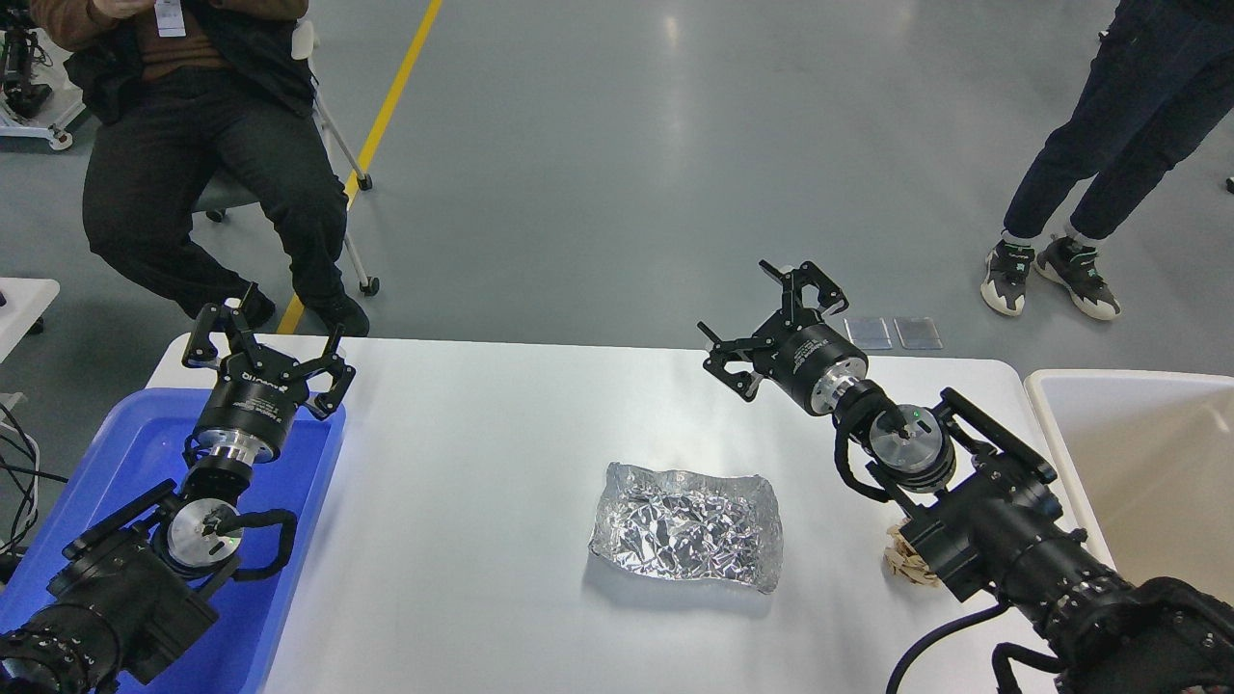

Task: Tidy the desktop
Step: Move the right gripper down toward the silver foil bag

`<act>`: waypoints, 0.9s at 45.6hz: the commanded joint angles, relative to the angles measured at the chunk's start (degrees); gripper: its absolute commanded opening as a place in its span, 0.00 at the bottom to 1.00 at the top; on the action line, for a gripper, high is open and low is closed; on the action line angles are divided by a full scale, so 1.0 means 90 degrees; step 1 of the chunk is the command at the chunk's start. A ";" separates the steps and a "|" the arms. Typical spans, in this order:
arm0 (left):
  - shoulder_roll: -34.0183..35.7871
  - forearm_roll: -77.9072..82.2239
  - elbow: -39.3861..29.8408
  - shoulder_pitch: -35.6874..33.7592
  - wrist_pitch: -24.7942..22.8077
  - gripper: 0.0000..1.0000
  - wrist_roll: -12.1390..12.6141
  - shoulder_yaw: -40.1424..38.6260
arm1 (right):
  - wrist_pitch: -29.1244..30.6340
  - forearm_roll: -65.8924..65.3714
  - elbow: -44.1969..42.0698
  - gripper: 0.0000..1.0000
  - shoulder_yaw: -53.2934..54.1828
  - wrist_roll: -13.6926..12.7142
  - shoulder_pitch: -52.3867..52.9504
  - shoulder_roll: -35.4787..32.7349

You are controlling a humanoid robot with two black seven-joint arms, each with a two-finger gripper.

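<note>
The white desktop (463, 463) fills the middle of the head view. A crumpled sheet of silver foil (686, 525) lies flat on it, slightly right of centre. A small tan crumpled scrap (904, 562) peeks out from under my right arm near the right edge. My left gripper (265, 347) is open with nothing in it, raised over the far end of the blue tray (289, 540). Above the far right part of the desktop, my right gripper (771, 313) hangs open, holding nothing, well beyond the foil.
A cream-white bin (1138, 463) stands off the right end of the desktop. A seated person (193, 145) is beyond the far left corner, and another person's legs (1089, 154) stand at the far right. Two small clear plates (892, 333) lie on the floor behind.
</note>
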 commanded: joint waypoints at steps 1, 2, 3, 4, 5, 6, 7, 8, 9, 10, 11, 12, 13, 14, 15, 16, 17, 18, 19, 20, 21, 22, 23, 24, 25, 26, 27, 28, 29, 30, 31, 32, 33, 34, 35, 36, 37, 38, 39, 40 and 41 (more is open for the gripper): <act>0.0000 0.0000 0.0000 -0.0003 0.0004 1.00 0.0000 0.0000 | -0.0001 -0.0011 -0.0003 1.00 -0.0012 0.0000 -0.0017 0.0000; 0.0000 0.0000 0.0000 0.0007 -0.0006 1.00 0.0000 0.0000 | -0.0011 -0.0011 -0.0003 1.00 -0.0002 0.0000 -0.0027 0.0000; 0.0000 0.0000 0.0000 0.0007 -0.0006 1.00 0.0000 0.0000 | -0.0021 -0.0011 -0.0003 1.00 -0.0002 0.0010 -0.0036 0.0000; 0.0000 0.0000 0.0000 0.0007 -0.0006 1.00 0.0000 0.0000 | -0.0021 -0.0011 0.0007 1.00 -0.0002 0.0000 -0.0056 0.0000; 0.0000 0.0000 0.0000 0.0007 -0.0006 1.00 0.0000 0.0000 | -0.0021 -0.0011 0.0007 1.00 -0.0002 0.0010 -0.0085 0.0000; 0.0000 0.0000 0.0000 -0.0003 -0.0006 1.00 0.0000 0.0000 | -0.0021 -0.0011 0.0007 1.00 -0.0012 0.0010 -0.0095 0.0000; 0.0000 0.0000 0.0000 0.0007 0.0004 1.00 0.0000 0.0000 | -0.0021 -0.0021 0.0017 1.00 -0.0012 0.0010 -0.0114 0.0000; 0.0000 0.0000 0.0000 0.0007 -0.0006 1.00 0.0000 0.0000 | -0.0011 -0.0030 0.0027 1.00 -0.0021 0.0000 -0.0124 0.0000; 0.0000 -0.0010 0.0000 0.0007 0.0004 1.00 0.0000 0.0000 | -0.0001 -0.0050 0.0027 1.00 -0.0128 0.0000 -0.0144 0.0000; 0.0000 -0.0010 0.0000 0.0007 -0.0006 1.00 0.0000 0.0000 | -0.0001 -0.0050 0.0027 1.00 -0.0187 0.0000 -0.0144 0.0000; 0.0000 0.0000 0.0000 0.0007 -0.0006 1.00 0.0000 0.0000 | -0.0001 -0.0050 0.0036 1.00 -0.0245 0.0010 -0.0134 0.0000; 0.0000 0.0000 0.0000 -0.0003 0.0004 1.00 0.0000 0.0000 | -0.0001 -0.0050 0.0036 1.00 -0.0304 0.0010 -0.0134 0.0000; 0.0000 0.0000 0.0000 -0.0003 0.0004 1.00 0.0000 0.0000 | -0.0001 -0.0050 0.0046 1.00 -0.0363 0.0010 -0.0134 0.0000; 0.0000 -0.0010 0.0000 0.0007 -0.0006 1.00 0.0000 0.0000 | -0.0030 -0.0050 0.0056 1.00 -0.0402 0.0010 -0.0134 0.0000; 0.0000 -0.0010 0.0000 0.0007 -0.0006 1.00 0.0000 0.0000 | -0.0050 -0.0050 0.0066 1.00 -0.0412 0.0010 -0.0134 0.0000; 0.0000 0.0000 0.0000 -0.0003 0.0004 1.00 0.0000 0.0000 | -0.0060 -0.0050 0.0075 1.00 -0.0422 0.0010 -0.0134 0.0000; 0.0000 0.0000 0.0000 0.0007 0.0004 1.00 0.0000 0.0000 | -0.0060 -0.0050 0.0105 1.00 -0.0431 0.0010 -0.0134 0.0000; 0.0000 0.0000 0.0000 -0.0003 -0.0006 1.00 0.0000 0.0000 | -0.0060 -0.0050 0.0114 1.00 -0.0441 0.0010 -0.0124 0.0000; 0.0000 -0.0010 0.0000 0.0007 0.0004 1.00 0.0000 0.0000 | -0.0060 -0.0060 0.0124 1.00 -0.0451 0.0019 -0.0124 0.0000; 0.0000 -0.0010 0.0000 0.0007 0.0004 1.00 0.0000 0.0000 | -0.0060 -0.0060 0.0134 1.00 -0.0461 0.0010 -0.0124 0.0000; 0.0000 0.0000 0.0000 0.0007 -0.0006 1.00 0.0000 0.0000 | -0.0050 -0.0060 0.0144 1.00 -0.0480 0.0019 -0.0115 0.0000; 0.0000 -0.0010 0.0000 0.0007 0.0004 1.00 0.0000 0.0000 | -0.0031 -0.0069 0.0173 1.00 -0.0509 0.0019 -0.0124 0.0000; 0.0000 -0.0010 0.0000 0.0007 0.0004 1.00 0.0000 0.0000 | -0.0021 -0.0108 0.0222 1.00 -0.0548 0.0019 -0.0124 0.0000; 0.0000 0.0000 0.0000 -0.0003 0.0004 1.00 0.0000 0.0000 | -0.0021 -0.0137 0.0290 1.00 -0.0607 0.0029 -0.0134 0.0000; 0.0000 0.0000 0.0000 0.0007 0.0004 1.00 0.0000 0.0000 | -0.0021 -0.0196 0.0387 1.00 -0.0665 0.0029 -0.0144 -0.0010; 0.0000 -0.0010 0.0000 0.0007 -0.0006 1.00 0.0000 0.0000 | -0.0021 -0.0264 0.0485 1.00 -0.0734 0.0029 -0.0144 -0.0039; 0.0000 0.0000 0.0000 0.0007 -0.0006 1.00 0.0000 0.0000 | -0.0021 -0.0352 0.0592 1.00 -0.0792 0.0029 -0.0144 -0.0078; 0.0000 -0.0010 0.0000 0.0007 0.0004 1.00 0.0000 0.0000 | -0.0030 -0.0440 0.0690 1.00 -0.0851 0.0029 -0.0154 -0.0136; 0.0000 -0.0010 0.0000 0.0007 -0.0006 1.00 0.0000 0.0000 | -0.0040 -0.0518 0.0797 1.00 -0.0900 0.0029 -0.0154 -0.0204; 0.0000 -0.0010 0.0000 0.0007 -0.0006 1.00 0.0000 0.0000 | -0.0050 -0.0606 0.0895 1.00 -0.0939 0.0029 -0.0163 -0.0253; 0.0000 0.0000 0.0000 -0.0003 -0.0006 1.00 0.0000 0.0000 | -0.0050 -0.0703 0.0993 1.00 -0.0968 0.0029 -0.0163 -0.0302; 0.0000 0.0000 0.0000 -0.0003 -0.0006 1.00 0.0000 0.0000 | -0.0060 -0.0791 0.1090 1.00 -0.0998 0.0029 -0.0163 -0.0341; 0.0000 -0.0010 0.0000 -0.0003 -0.0006 1.00 0.0000 0.0000 | -0.0060 -0.0898 0.1168 1.00 -0.1027 0.0029 -0.0173 -0.0371; 0.0000 0.0000 0.0000 0.0007 -0.0006 1.00 0.0000 0.0000 | -0.0079 -0.1025 0.1237 1.00 -0.1047 0.0039 -0.0192 -0.0400; 0.0000 0.0000 0.0000 0.0007 -0.0006 1.00 0.0000 0.0000 | -0.0079 -0.1152 0.1305 1.00 -0.1066 0.0039 -0.0202 -0.0439; 0.0000 0.0000 0.0000 -0.0003 0.0004 1.00 0.0000 0.0000 | -0.0079 -0.1308 0.1364 1.00 -0.1076 0.0039 -0.0202 -0.0497; 0.0000 -0.0010 0.0000 0.0007 0.0004 1.00 0.0000 0.0000 | -0.0079 -0.1464 0.1413 1.00 -0.1105 0.0039 -0.0202 -0.0556; 0.0000 0.0000 0.0000 0.0007 0.0004 1.00 0.0000 0.0000 | -0.0079 -0.1640 0.1462 1.00 -0.1134 0.0039 -0.0202 -0.0615; 0.0000 -0.0010 0.0000 0.0007 0.0004 1.00 0.0000 0.0000 | -0.0070 -0.1806 0.1511 1.00 -0.1164 0.0039 -0.0202 -0.0673; 0.0000 -0.0010 0.0000 0.0007 0.0004 1.00 0.0000 0.0000 | -0.0060 -0.1962 0.1559 1.00 -0.1212 0.0039 -0.0212 -0.0741; 0.0000 -0.0010 0.0000 -0.0003 -0.0006 1.00 0.0000 0.0000 | -0.0050 -0.2119 0.1618 1.00 -0.1271 0.0039 -0.0212 -0.0810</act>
